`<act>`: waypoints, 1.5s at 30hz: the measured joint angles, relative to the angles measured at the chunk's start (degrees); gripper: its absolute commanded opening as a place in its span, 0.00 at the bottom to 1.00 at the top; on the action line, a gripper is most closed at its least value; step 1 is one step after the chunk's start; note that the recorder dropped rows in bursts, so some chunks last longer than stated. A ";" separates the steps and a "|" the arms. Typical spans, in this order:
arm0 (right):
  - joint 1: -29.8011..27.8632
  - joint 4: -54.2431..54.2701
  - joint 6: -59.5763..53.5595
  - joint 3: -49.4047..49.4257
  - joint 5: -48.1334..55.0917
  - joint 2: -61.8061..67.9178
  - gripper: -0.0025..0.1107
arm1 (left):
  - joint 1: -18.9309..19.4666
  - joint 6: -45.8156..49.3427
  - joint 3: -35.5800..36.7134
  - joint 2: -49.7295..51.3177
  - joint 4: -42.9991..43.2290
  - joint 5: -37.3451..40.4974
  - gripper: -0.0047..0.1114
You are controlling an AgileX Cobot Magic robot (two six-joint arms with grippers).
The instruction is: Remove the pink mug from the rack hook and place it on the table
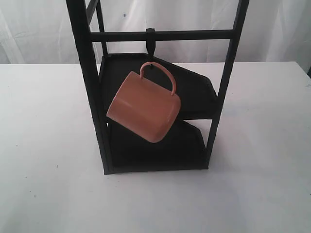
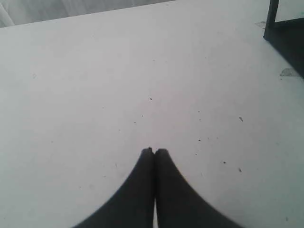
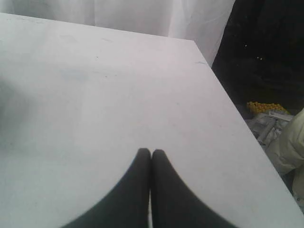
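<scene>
The pink mug (image 1: 143,107) hangs tilted by its thin loop handle from a black hook (image 1: 151,44) under the top crossbar of the rack (image 1: 90,87). The rack stands in the middle of the white table (image 1: 43,145), with two angled black shelves behind the mug. Neither gripper shows in the exterior view. My left gripper (image 2: 155,151) is shut and empty over bare tabletop, with a corner post of the rack (image 2: 272,16) far off. My right gripper (image 3: 151,151) is also shut and empty above the table (image 3: 95,95), and no mug shows in its view.
A white curtain (image 1: 43,29) hangs behind the table. In the right wrist view the table's edge (image 3: 228,102) drops off to a dark floor with yellow and pale clutter (image 3: 266,114).
</scene>
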 measured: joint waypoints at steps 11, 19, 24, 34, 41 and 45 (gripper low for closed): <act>0.00 0.00 0.00 0.00 0.00 0.00 0.02 | 0.00 0.00 0.00 0.00 0.00 0.00 0.04; 0.00 0.00 0.00 0.00 -2.86 0.00 0.02 | 0.00 0.00 0.00 0.00 0.00 0.00 0.04; 0.00 0.00 2.17 0.00 -27.08 0.00 0.02 | 0.00 0.00 0.00 0.00 0.00 0.00 0.04; 0.00 1.13 18.76 -0.25 -44.21 0.00 0.02 | 0.00 0.00 0.00 0.00 0.00 0.00 0.04; 0.00 1.45 28.23 -0.35 -45.25 1.45 0.02 | 0.00 0.00 0.00 0.00 0.00 0.00 0.04; 0.00 1.56 28.51 -2.91 -42.94 7.59 0.02 | 0.00 0.00 0.00 0.00 0.00 0.00 0.04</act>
